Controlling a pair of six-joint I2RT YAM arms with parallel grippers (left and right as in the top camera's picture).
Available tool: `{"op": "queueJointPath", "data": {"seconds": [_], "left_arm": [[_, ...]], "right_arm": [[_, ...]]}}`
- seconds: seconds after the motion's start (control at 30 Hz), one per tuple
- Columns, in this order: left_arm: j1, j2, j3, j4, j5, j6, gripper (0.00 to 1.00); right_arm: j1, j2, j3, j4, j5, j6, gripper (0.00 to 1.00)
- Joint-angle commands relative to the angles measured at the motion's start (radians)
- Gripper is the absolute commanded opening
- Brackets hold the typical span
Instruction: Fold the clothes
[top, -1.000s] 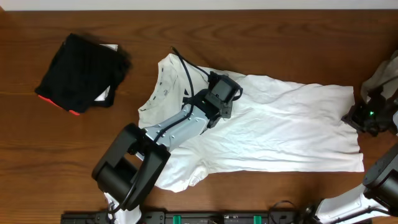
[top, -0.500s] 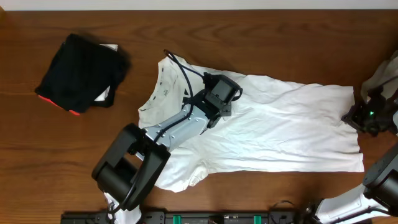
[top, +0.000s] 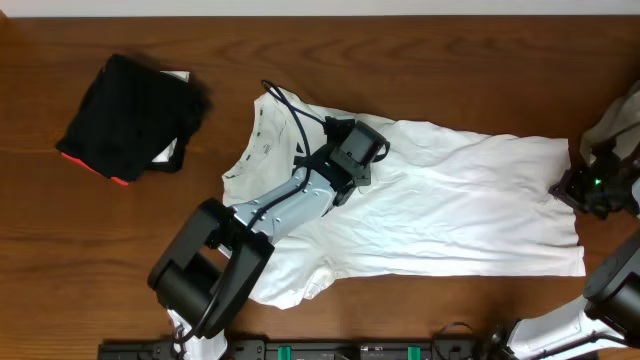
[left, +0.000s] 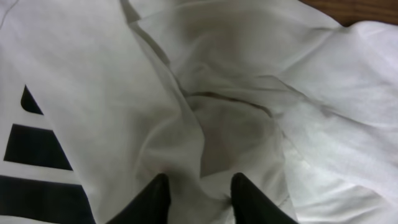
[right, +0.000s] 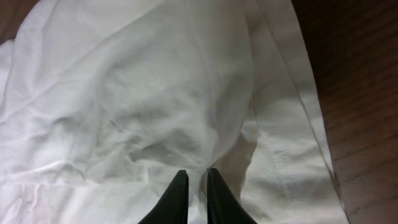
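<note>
The white T-shirt (top: 470, 210) lies spread and wrinkled across the table, its hem at the right. My left gripper (top: 362, 152) is pressed down on its upper chest area. In the left wrist view the T-shirt (left: 249, 93) fills the frame, and the left gripper (left: 200, 186) stands with its fingers apart either side of a raised fold, black lettering (left: 37, 162) at the left. My right gripper (top: 580, 190) is at the hem's right edge. In the right wrist view the right gripper (right: 197, 180) is shut, pinching a ridge of the T-shirt (right: 155, 93).
A folded black garment (top: 130, 115) with a red-orange edge lies at the far left of the brown wooden table (top: 450, 60). Bare wood (right: 360, 93) shows just right of the hem. The left arm's link (top: 290, 200) lies over the shirt's lower left.
The left gripper's cable has shifted slightly to the left, and the collar area under it is unchanged. The right arm has not moved.
</note>
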Motion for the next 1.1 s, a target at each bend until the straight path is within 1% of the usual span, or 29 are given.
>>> {"op": "queueJointPath", "data": {"seconds": [0.0, 0.13, 0.27, 0.33, 0.43, 0.53, 0.83, 0.97, 1.07], "left_arm": [[0.005, 0.000, 0.016, -0.005, -0.024, -0.001, 0.29], [0.005, 0.000, 0.016, -0.016, -0.024, -0.001, 0.19], [0.005, 0.000, 0.016, -0.026, -0.031, 0.008, 0.06], [0.005, 0.000, 0.016, -0.025, -0.041, 0.028, 0.06], [0.014, -0.017, 0.019, -0.024, -0.072, 0.060, 0.06], [0.035, -0.056, 0.033, -0.029, -0.072, 0.107, 0.06], [0.142, -0.236, 0.047, -0.023, -0.070, 0.167, 0.06], [0.183, -0.262, 0.047, 0.030, -0.027, 0.248, 0.06], [0.209, -0.264, 0.047, 0.085, 0.005, 0.277, 0.06]], "right_arm": [[-0.006, 0.007, 0.014, 0.000, -0.012, 0.006, 0.11], [-0.006, 0.007, 0.014, 0.000, -0.012, 0.006, 0.11], [-0.006, 0.007, 0.014, 0.000, -0.013, 0.006, 0.09], [-0.006, 0.007, 0.014, 0.003, -0.037, 0.006, 0.01], [-0.006, -0.001, 0.016, 0.015, -0.113, 0.006, 0.01], [-0.006, -0.018, 0.031, 0.016, -0.125, 0.011, 0.01], [-0.004, -0.044, 0.135, -0.011, -0.178, 0.017, 0.01], [0.007, -0.044, 0.152, 0.023, -0.224, 0.018, 0.01], [0.019, -0.044, 0.152, 0.071, -0.248, 0.064, 0.01]]}}
